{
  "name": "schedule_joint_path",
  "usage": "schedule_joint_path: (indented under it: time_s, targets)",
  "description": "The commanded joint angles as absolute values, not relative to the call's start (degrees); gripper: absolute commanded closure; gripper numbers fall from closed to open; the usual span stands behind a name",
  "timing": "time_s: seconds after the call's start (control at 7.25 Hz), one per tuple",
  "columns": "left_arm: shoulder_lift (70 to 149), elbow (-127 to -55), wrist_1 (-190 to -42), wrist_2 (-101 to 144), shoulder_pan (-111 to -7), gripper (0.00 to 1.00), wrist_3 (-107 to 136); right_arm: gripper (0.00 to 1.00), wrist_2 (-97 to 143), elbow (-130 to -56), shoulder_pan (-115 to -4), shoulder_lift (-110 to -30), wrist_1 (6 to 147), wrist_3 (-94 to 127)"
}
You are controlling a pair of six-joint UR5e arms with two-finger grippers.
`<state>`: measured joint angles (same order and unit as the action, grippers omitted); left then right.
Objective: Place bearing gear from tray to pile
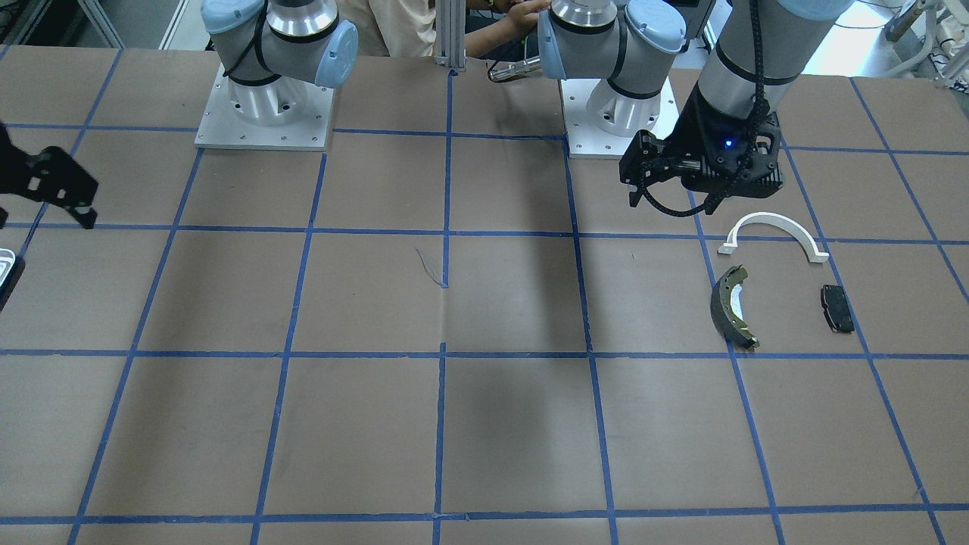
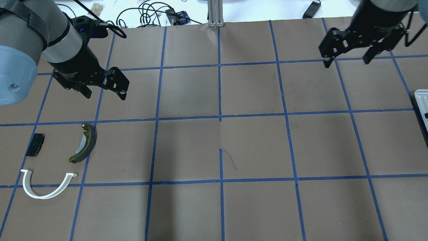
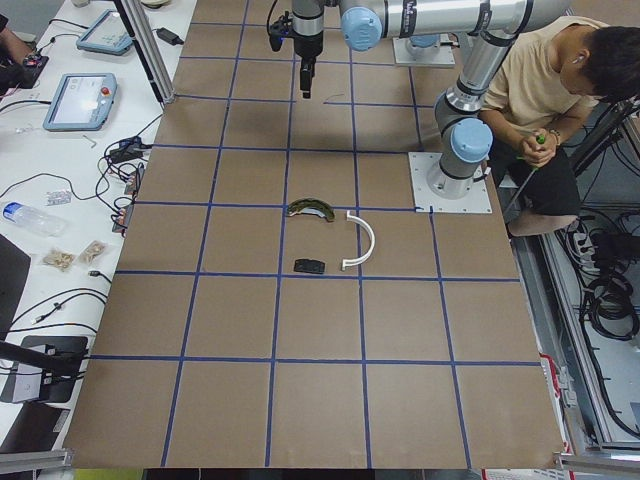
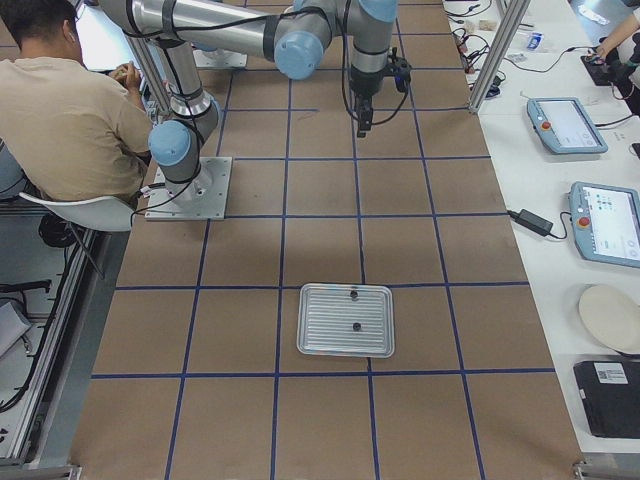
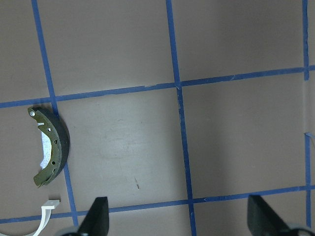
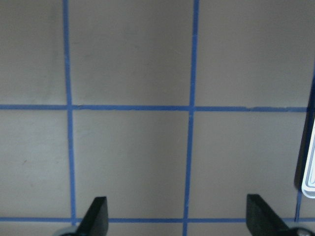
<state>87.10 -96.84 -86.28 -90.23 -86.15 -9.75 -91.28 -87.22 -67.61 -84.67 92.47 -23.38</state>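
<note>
The ridged tray [image 4: 346,345] lies on the table with two small dark parts [image 4: 356,326] on it; I cannot tell which is the bearing gear. Only its corner shows in the overhead view [image 2: 422,100] and the right wrist view [image 6: 310,172]. The pile holds a white half-ring bracket [image 2: 36,195], an olive brake shoe [image 2: 91,142] and a black pad [image 2: 35,144]. My left gripper [image 2: 105,96] hangs open and empty above the table just beyond the brake shoe [image 5: 54,147]. My right gripper [image 2: 347,63] is open and empty, beyond the tray and apart from it.
The table is brown paper with a blue tape grid. The two arm bases [image 1: 265,113] stand at the robot's side. A seated person [image 4: 70,110] is beside the bases. Teach pendants [image 4: 605,220] and cables lie on the side bench.
</note>
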Motion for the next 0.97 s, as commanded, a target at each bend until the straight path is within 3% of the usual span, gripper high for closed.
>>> schedule_joint_path:
  time_s: [0.0, 0.28, 0.55, 0.83]
  targets:
    - [87.2, -96.9, -86.0, -90.3, -86.1, 0.00, -9.8, 0.00, -93.5, -87.1, -56.4, -75.8, 102.3, -34.4]
    - [87.1, -97.1, -85.8, -90.3, -86.1, 0.00, -9.8, 0.00, -93.5, -87.2, -48.6, -68.2, 112.9, -48.4]
    - [87.1, -97.1, -85.8, -90.2, -86.1, 0.00, -9.8, 0.02, -92.5, -87.0, -42.6, -62.4, 114.8, -53.8]
    - [87.2, -97.1, -85.8, -90.2, -86.1, 0.00, -9.8, 0.11, -92.4, -87.1, -39.7, -58.1, 119.9, -58.4]
